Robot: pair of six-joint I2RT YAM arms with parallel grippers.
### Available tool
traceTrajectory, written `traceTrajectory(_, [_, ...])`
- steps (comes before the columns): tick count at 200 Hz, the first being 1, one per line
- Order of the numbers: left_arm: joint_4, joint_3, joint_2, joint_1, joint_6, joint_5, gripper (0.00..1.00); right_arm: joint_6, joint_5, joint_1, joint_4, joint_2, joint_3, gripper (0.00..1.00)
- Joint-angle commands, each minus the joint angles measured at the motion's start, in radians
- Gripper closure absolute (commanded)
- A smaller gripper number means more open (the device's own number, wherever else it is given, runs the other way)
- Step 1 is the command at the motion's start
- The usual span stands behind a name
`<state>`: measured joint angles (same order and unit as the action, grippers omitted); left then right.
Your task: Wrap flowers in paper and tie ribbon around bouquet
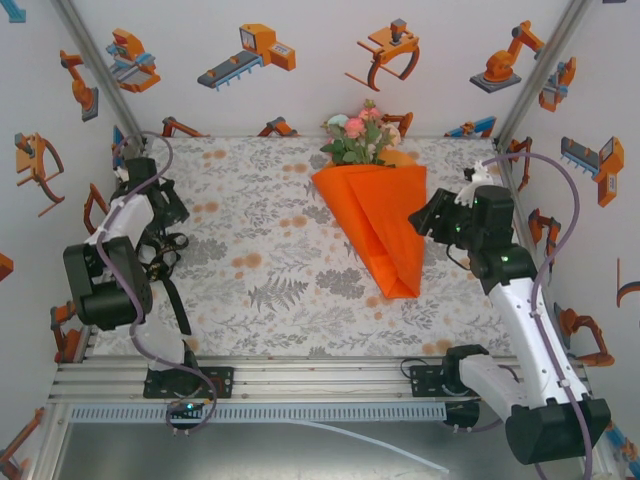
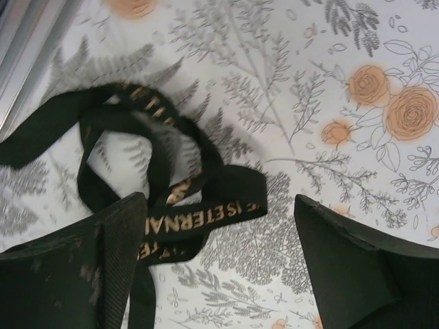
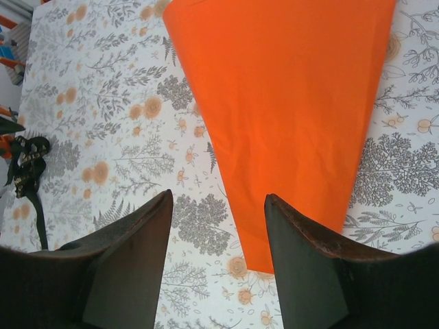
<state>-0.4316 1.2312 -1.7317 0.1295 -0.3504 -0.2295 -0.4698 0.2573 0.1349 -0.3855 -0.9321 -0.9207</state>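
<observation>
one gold-lettered ribbon (image 2: pixel 147 103) at left gripper (image 2: pixel 219 205)

Bare tablecloth (image 1: pixel 260 230) lies open between the bouquet (image 1: pixel 375 225) and the tangled ribbon (image 2: pixel 226 205) at the left edge.

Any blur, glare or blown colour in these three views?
Top view: even soft light, faint shadows, bouquet sharp. Left wrist: ribbon smeared in its upper loops, lettering legible only lower down. Right wrist: tablecloth crisp, orange paper saturated nearly flat, only faint creases; no glare.
</observation>
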Motion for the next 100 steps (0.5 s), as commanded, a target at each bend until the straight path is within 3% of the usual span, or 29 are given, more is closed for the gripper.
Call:
traceTrajectory(1, [-0.066,0.102,-0.095,-0.004,0.119,0.115,0.23,0.016,0.02,-0.003,0.026,-0.008,0.019,0.46])
traceTrajectory(67, [-0.323,0.245,-0.26,-0.005,0.26,0.053,0.25,-0.016,0.029,-0.003,0.02,0.016,0.022,0.46])
traceTrajectory(83, [-0.334,0.249,-0.273,-0.008,0.279,0.031,0.32,-0.031,0.035,-0.003,0.028,0.018,0.025,0.46])
traceTrajectory(100, [-0.323,0.237,-0.261,-0.017,0.283,0.058,0.51,-0.055,0.044,-0.004,0.039,0.016,0.029,0.47])
